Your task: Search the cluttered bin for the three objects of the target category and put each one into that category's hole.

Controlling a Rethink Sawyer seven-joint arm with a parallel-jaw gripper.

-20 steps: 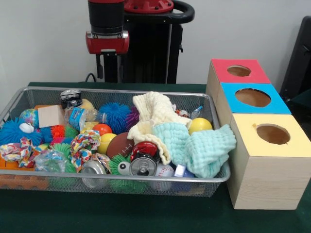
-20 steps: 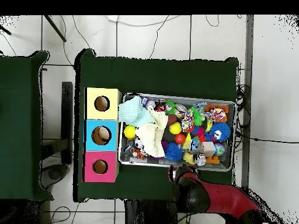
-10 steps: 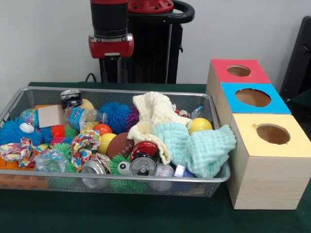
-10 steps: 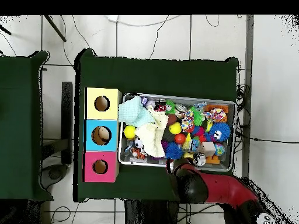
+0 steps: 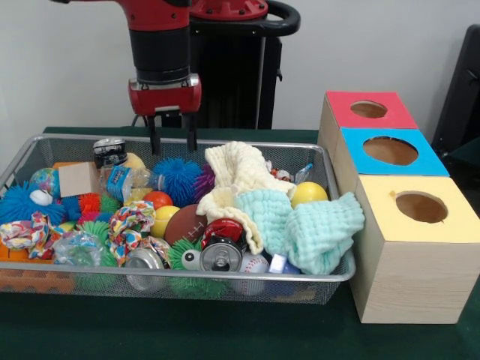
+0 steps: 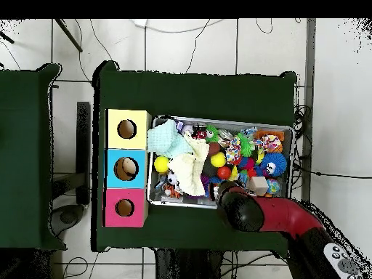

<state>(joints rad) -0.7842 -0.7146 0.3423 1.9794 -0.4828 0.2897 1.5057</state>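
Silver wire mesh is forming the cluttered bin (image 5: 30, 154), a wide, shallow basket that is sitting on the green worktop (image 5: 225, 334) directly beneath the gripper (image 5: 171, 142). The gripper is hanging on the red and black arm (image 5: 159, 45) over the bin's far edge, its two dark fingers (image 5: 154, 139) pointing straight down with a clear gap between them and nothing in it, so it is standing open and empty. Just below its tips a blue spiky ball (image 5: 178, 178) is lying among the clutter, with a small plastic bottle (image 5: 127, 180) beside it and a dark can (image 5: 109, 150) a little off to one side. Lower in the front view, towards the camera, an orange ball (image 5: 157, 199), a brown toy football (image 5: 186, 223) and a crushed silver can (image 5: 220, 256) are lying in the pile. A cream cloth (image 5: 236, 176) and a mint-green cloth (image 5: 315, 225) are draping over the bin's end nearest the boxes, well off to the side of the gripper. Beyond that end three wooden boxes are standing in a row, each with a round hole in its top: a red-topped box (image 5: 371, 110), a blue-topped box (image 5: 390, 152) and a yellow-topped box (image 5: 420, 210). In the overhead view the arm (image 6: 269, 218) is covering the bin's (image 6: 289, 131) near edge.
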